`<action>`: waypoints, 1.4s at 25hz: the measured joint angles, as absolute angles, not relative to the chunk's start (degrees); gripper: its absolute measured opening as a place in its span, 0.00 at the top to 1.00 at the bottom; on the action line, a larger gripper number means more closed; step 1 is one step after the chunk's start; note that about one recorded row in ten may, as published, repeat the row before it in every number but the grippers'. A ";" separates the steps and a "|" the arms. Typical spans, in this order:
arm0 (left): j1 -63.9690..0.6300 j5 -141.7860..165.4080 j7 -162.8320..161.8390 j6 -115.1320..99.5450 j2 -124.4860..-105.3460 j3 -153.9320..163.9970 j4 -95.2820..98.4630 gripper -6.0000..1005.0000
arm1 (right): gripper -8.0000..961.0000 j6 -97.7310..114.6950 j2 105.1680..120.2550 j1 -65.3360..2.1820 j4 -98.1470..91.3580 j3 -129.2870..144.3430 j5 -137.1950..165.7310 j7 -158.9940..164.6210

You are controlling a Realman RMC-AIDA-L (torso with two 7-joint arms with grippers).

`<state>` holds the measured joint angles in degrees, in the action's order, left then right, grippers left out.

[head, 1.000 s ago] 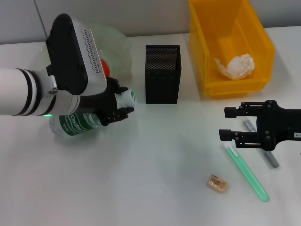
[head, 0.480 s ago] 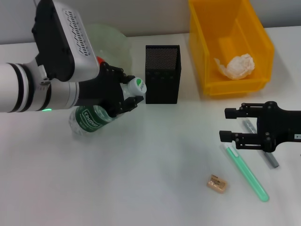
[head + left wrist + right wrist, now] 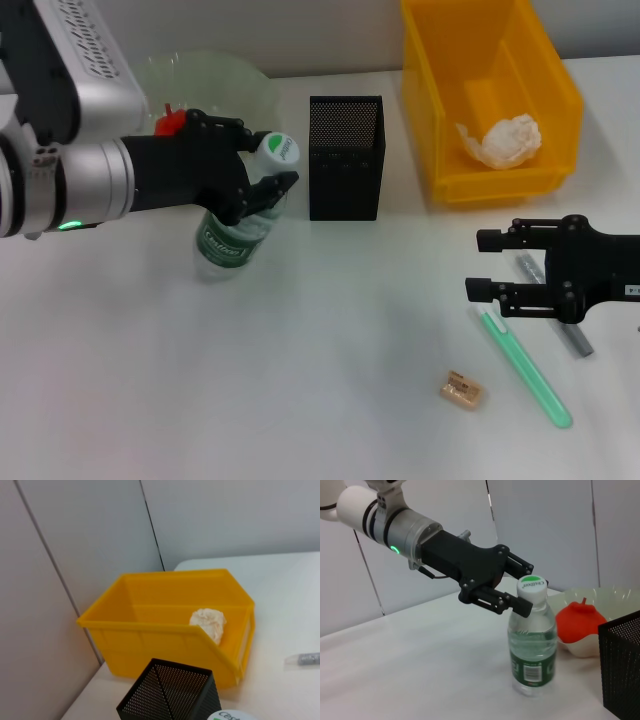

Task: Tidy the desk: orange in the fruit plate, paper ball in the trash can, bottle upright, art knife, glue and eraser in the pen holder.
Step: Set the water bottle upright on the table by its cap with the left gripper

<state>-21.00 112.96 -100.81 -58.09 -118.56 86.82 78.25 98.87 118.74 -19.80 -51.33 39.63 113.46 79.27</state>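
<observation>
1. Gripping the bottle (image 3: 237, 225) at its neck, the left gripper (image 3: 262, 172) holds it upright beside the pen holder (image 3: 346, 157).
2. Right wrist view alone shows the bottle's base on the desk (image 3: 420, 670).
3. Right gripper (image 3: 482, 262) hovers spread above the glue (image 3: 525, 367).

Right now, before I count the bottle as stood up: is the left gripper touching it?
Touching. The right wrist view shows the left gripper closed on the neck of the upright bottle, its fingers against it below the cap.

Clear glossy plastic bottle (image 3: 232, 232), black mesh pen holder (image 3: 345, 158), crumpled paper ball (image 3: 501, 139)
</observation>
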 joint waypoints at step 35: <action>-16.90 107.36 -99.49 -61.17 -118.43 79.52 77.93 0.51 | 0.30 97.98 118.94 -19.89 -51.24 39.64 113.38 78.83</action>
